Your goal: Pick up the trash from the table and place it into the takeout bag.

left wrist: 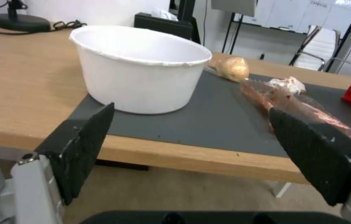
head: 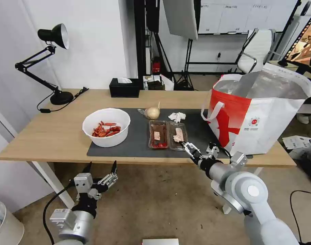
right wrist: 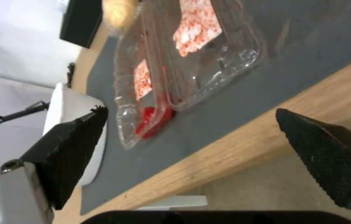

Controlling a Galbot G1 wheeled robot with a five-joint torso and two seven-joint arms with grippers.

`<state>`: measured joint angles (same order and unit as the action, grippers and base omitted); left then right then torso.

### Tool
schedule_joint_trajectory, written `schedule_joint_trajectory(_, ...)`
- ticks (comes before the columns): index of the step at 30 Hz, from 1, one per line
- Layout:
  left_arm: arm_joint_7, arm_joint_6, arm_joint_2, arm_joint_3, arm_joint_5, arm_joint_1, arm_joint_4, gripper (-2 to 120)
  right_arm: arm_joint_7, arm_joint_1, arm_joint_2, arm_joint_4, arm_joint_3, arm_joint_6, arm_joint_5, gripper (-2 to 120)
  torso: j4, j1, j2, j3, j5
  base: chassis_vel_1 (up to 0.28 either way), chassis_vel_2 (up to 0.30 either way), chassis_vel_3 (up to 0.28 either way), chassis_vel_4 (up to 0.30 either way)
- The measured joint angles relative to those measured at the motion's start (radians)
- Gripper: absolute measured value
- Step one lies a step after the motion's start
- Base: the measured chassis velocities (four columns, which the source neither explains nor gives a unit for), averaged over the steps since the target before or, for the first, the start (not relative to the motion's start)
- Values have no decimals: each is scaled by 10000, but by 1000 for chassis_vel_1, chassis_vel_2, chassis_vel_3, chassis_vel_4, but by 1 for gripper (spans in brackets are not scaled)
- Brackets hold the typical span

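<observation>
On the table (head: 56, 136) lies a dark grey mat (head: 135, 146) carrying the trash: a white bowl (head: 106, 126) of red scraps, a clear two-compartment tray (head: 167, 135), a beige bagged lump (head: 152, 112) and a crumpled tissue (head: 177, 116). The takeout bag (head: 261, 112) stands open at the table's right end. My right gripper (head: 200, 149) is open at the front table edge, just short of the tray's (right wrist: 188, 62) near end. My left gripper (head: 100, 166) hangs open in front of the table edge, facing the bowl (left wrist: 142, 71).
A black tissue box (head: 125, 87) sits at the table's back edge and a black desk lamp (head: 53, 37) at the back left. An office chair (head: 257, 51) and tripod legs stand behind. Papers (head: 300, 141) lie on the floor at right.
</observation>
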<state>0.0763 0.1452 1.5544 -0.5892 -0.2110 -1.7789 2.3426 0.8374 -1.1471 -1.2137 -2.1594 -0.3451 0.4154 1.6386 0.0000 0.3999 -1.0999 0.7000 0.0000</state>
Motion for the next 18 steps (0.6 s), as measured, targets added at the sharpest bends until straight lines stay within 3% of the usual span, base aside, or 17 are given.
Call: schedule_joint_trajectory(18,-5,48,15,-31,0,70,-186,100,508,1099,-415,937,590,-25,-8,100,0,0,0,0,0,0,0,0,0)
